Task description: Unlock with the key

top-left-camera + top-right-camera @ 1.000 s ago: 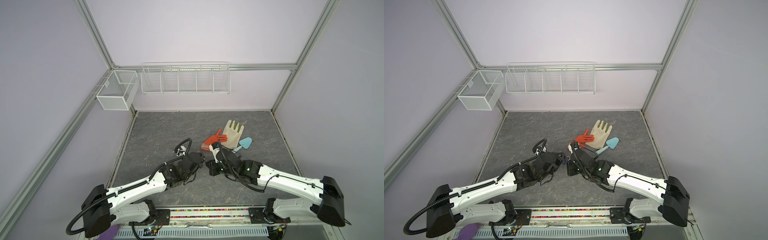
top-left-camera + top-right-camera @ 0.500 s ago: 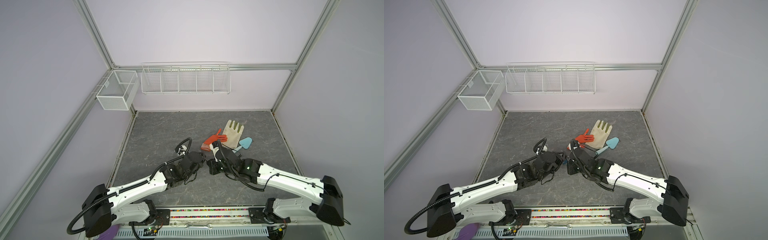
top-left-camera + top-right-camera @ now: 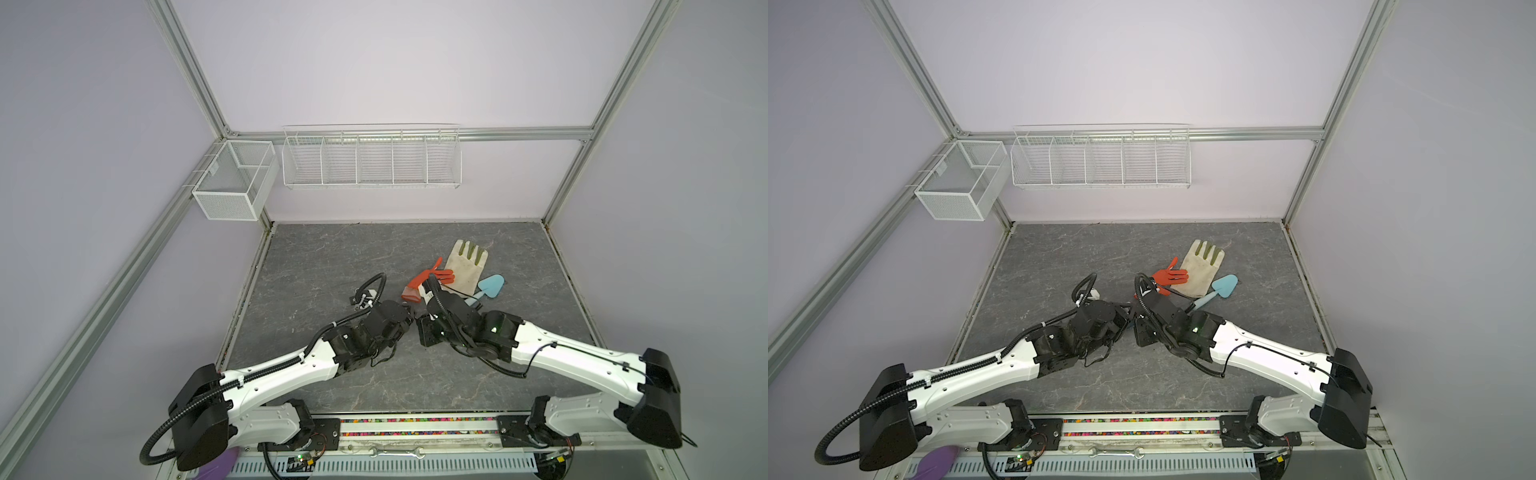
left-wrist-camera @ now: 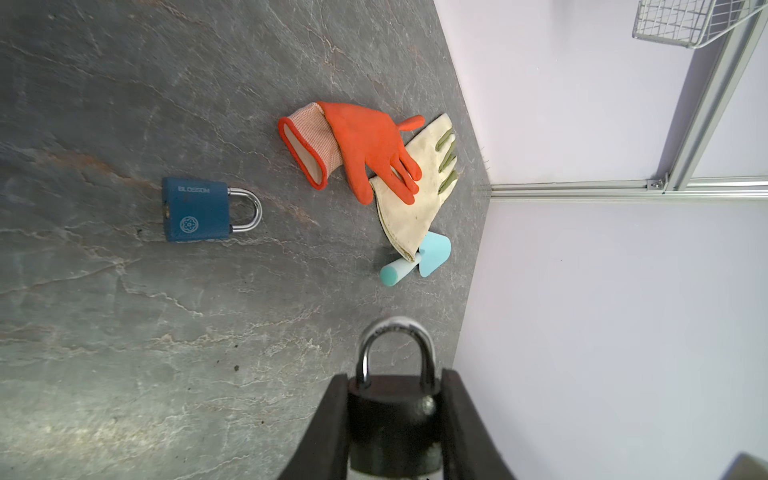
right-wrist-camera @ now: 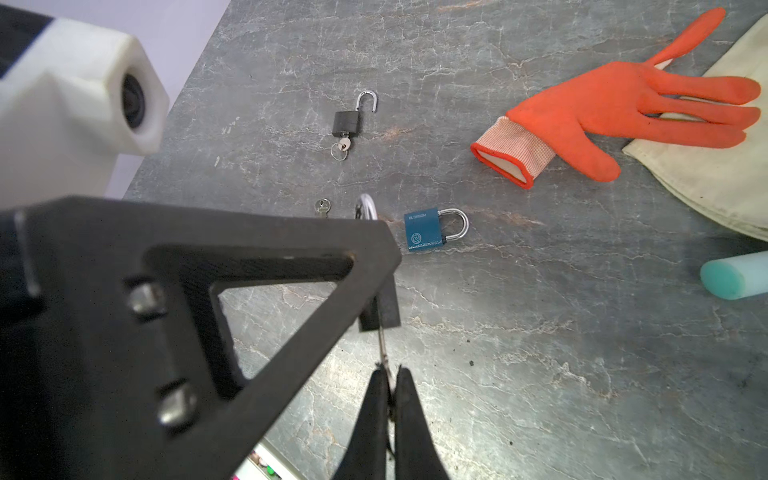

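Hardly anything has shifted over the last second: the 2 arms stay nose to nose above the middle of the table (image 3: 332,257). The left gripper (image 4: 395,376) is partly closed around a black padlock (image 4: 392,428) whose shackle is seated. The right gripper (image 5: 390,372) is pinched tight on the key (image 5: 383,349), its blade reaching the padlock's base.

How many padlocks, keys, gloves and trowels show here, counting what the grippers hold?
Padlocks: 3 – black padlock in the left gripper, blue padlock, small black padlock lying open
Keys: 3 – held key in the right gripper, loose key, ringed key in the small black padlock
Gloves: 2 – orange glove, cream glove
Trowels: 1 – light blue trowel
Total: 9
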Controlling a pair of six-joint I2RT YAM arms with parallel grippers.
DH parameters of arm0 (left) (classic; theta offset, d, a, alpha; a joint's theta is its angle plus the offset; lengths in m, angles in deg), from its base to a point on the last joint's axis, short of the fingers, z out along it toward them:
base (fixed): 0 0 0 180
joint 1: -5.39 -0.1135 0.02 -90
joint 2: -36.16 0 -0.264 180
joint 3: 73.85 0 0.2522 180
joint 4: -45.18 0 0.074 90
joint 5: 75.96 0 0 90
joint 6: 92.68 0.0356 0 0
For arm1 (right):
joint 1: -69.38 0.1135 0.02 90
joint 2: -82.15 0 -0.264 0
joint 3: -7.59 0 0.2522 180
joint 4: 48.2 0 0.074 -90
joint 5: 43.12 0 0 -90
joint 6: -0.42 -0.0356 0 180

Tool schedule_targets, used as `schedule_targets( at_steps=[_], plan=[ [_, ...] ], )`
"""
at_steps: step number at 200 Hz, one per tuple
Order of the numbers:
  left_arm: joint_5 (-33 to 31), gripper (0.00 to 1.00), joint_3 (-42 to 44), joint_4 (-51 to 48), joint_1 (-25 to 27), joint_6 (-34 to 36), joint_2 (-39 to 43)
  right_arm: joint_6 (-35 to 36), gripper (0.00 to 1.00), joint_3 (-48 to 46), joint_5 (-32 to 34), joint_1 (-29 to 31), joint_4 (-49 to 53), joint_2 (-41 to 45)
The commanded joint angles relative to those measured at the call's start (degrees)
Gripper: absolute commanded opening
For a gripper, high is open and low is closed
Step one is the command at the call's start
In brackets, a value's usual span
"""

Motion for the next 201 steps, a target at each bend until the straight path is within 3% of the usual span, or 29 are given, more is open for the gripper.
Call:
schedule_targets(
  at_steps=[1,98,201],
  plan=[
    [4.1,0.00,-0.7,-0.2,0.4,-1.7,-0.3,1.4,0.07,1.8,-1.7,0.2,-8.3,0.3],
    [6.4,0.00,0.1,2.4,0.5,-2.5,2.2,-4.9,0.07,0.9,-4.6,-0.9,-12.2,2.6],
    [7.8,0.00,0.0,9.7,0.6,1.6,2.9,-10.3,0.07,-0.2,-21.0,-6.6,-21.1,7.8]
  ],
)
